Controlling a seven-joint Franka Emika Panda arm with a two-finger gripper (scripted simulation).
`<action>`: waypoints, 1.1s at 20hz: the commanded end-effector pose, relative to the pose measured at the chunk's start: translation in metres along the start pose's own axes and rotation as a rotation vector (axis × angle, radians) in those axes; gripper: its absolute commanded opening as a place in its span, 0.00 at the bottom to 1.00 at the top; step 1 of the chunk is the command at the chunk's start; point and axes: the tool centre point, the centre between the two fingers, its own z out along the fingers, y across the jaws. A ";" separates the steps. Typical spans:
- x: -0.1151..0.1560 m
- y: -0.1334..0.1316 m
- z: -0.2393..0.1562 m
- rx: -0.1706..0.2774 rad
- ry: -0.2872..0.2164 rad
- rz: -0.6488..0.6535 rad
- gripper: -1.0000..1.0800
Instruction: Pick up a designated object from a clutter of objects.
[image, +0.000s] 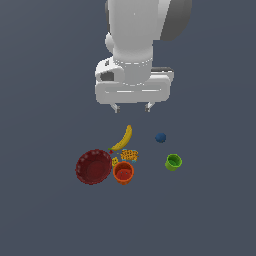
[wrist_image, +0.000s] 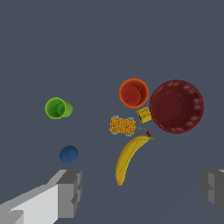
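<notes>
The orange-red cup (image: 123, 173) stands upright on the grey floor, touching the dark red bowl (image: 93, 166) on the exterior view's left. It shows in the wrist view (wrist_image: 133, 93) too, next to the bowl (wrist_image: 176, 106). Around it lie a yellow banana (image: 123, 139), yellow-orange patterned pieces (image: 129, 155), a blue ball (image: 160, 137) and a green cup (image: 173, 162). My gripper (image: 132, 107) hangs open and empty well above the clutter, over the banana's far end. Its fingers (wrist_image: 70, 192) frame the banana (wrist_image: 127, 158) in the wrist view.
The green cup (wrist_image: 57, 108) and blue ball (wrist_image: 68, 154) lie apart from the main group. The patterned pieces (wrist_image: 122, 126) sit between the orange-red cup and the banana. The plain grey floor (image: 210, 215) extends on all sides.
</notes>
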 end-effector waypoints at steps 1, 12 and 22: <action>0.000 0.000 0.000 0.000 0.000 0.000 0.62; 0.003 -0.003 -0.005 -0.009 0.004 -0.008 0.62; 0.024 0.001 0.015 0.041 -0.045 0.144 0.62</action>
